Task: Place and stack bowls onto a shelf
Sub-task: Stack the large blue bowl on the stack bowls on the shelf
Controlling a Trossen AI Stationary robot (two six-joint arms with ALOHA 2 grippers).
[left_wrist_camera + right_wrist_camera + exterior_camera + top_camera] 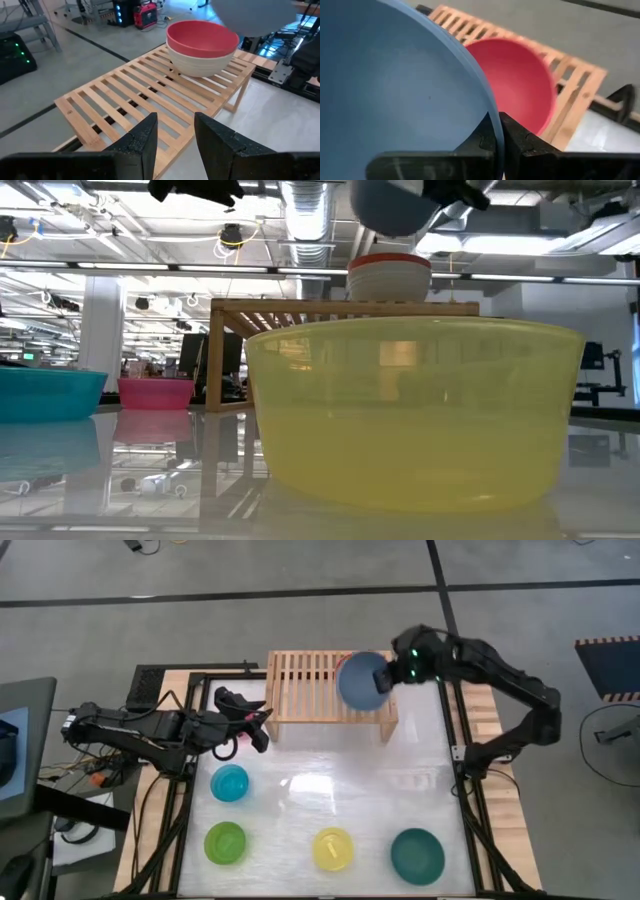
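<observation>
My right gripper (383, 680) is shut on the dark blue bowl (362, 678) and holds it above the right end of the light-wood shelf (300, 690). Below it a red bowl (202, 36) sits nested in a white bowl (200, 64) on the slats; the high view hides this stack under the blue bowl. My left gripper (175, 135) is open and hovers at the shelf's near left corner, touching nothing. Cyan (230, 783), lime green (225, 843), yellow (333, 849) and teal (417, 855) bowls stand on the table. The pink bowl (155, 392) stands near the left arm. My right gripper pinches the dark blue bowl's rim (492, 117), one finger inside the bowl and one outside. It reaches in from the table's right side. The bowl is lifted clear, tilted, above the red bowl (520, 85).
The shelf's left and middle slats (125, 85) are bare. The four loose bowls lie in the near half of the table. The yellow bowl (415, 415) fills the low view's foreground. Black frame rails (465, 740) run along the table's sides.
</observation>
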